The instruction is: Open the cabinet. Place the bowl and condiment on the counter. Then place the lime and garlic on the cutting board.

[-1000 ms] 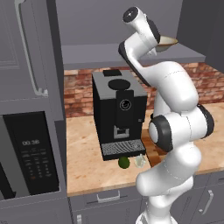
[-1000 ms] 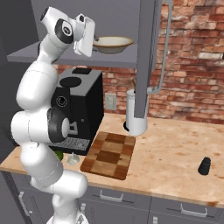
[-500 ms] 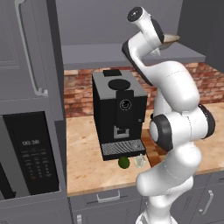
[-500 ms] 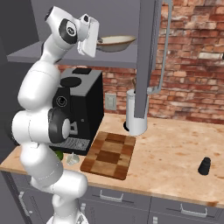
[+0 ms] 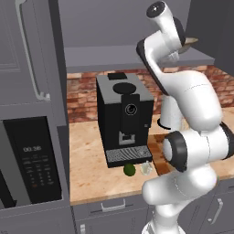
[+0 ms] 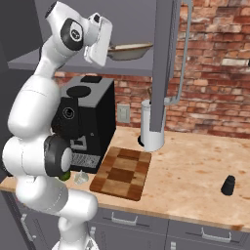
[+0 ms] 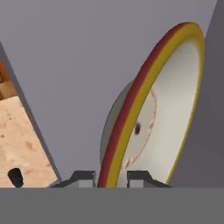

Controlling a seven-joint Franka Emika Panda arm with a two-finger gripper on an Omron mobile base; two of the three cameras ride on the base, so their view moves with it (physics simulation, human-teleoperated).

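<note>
The cabinet stands open, its door (image 6: 165, 63) swung out edge-on. On its shelf (image 6: 44, 61) sits the cream bowl (image 6: 130, 50) with a tan rim. My gripper (image 6: 110, 49) is shut on the near rim; in the hand view the bowl (image 7: 166, 113) rises between the fingertips (image 7: 84, 177). From the left, the bowl (image 5: 189, 42) shows behind my gripper (image 5: 182, 47). The black condiment (image 6: 228, 185) stands on the beige counter (image 6: 195, 166) at the right. The lime (image 5: 130, 169) and garlic (image 5: 146, 168) lie before the coffee machine. Beside them is the checkered cutting board (image 6: 122, 172).
A black coffee machine (image 5: 123, 119) stands on the counter under the shelf. A white paper-towel roll (image 6: 152, 128) is behind the open door. The tall grey unit with the microwave (image 5: 32, 160) bounds the counter on the left. Brick wall at the back.
The jaws have closed onto the bowl's rim. The hand has shifted slightly at the shelf, and the bowl has moved and tilted; lime, garlic and condiment stay where they were.
</note>
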